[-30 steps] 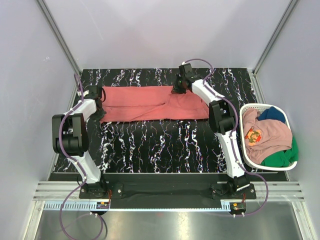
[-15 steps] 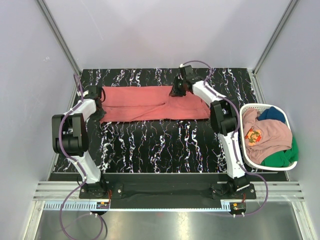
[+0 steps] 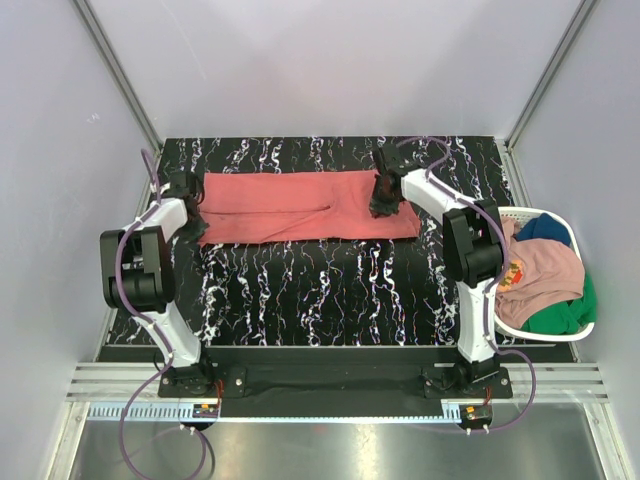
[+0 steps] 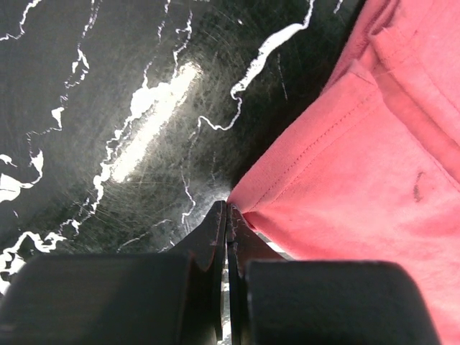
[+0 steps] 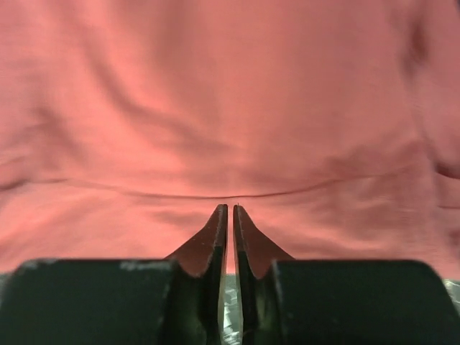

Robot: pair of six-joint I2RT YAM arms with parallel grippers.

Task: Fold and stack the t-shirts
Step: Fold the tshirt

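Coral-red t-shirt (image 3: pixel 290 205) flat; left hand (image 4: pixel 227 210) closed at corner, perhaps gripping; right hand (image 5: pixel 230 210) closed over cloth.

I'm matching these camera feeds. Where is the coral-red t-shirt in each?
Top external: the coral-red t-shirt lies flat across the far half of the table.
Left wrist: the coral-red t-shirt fills the right side, a corner at the left gripper.
Right wrist: the coral-red t-shirt fills almost the whole picture.
Shared landmark: the black marbled table, hardly visible from the right wrist.
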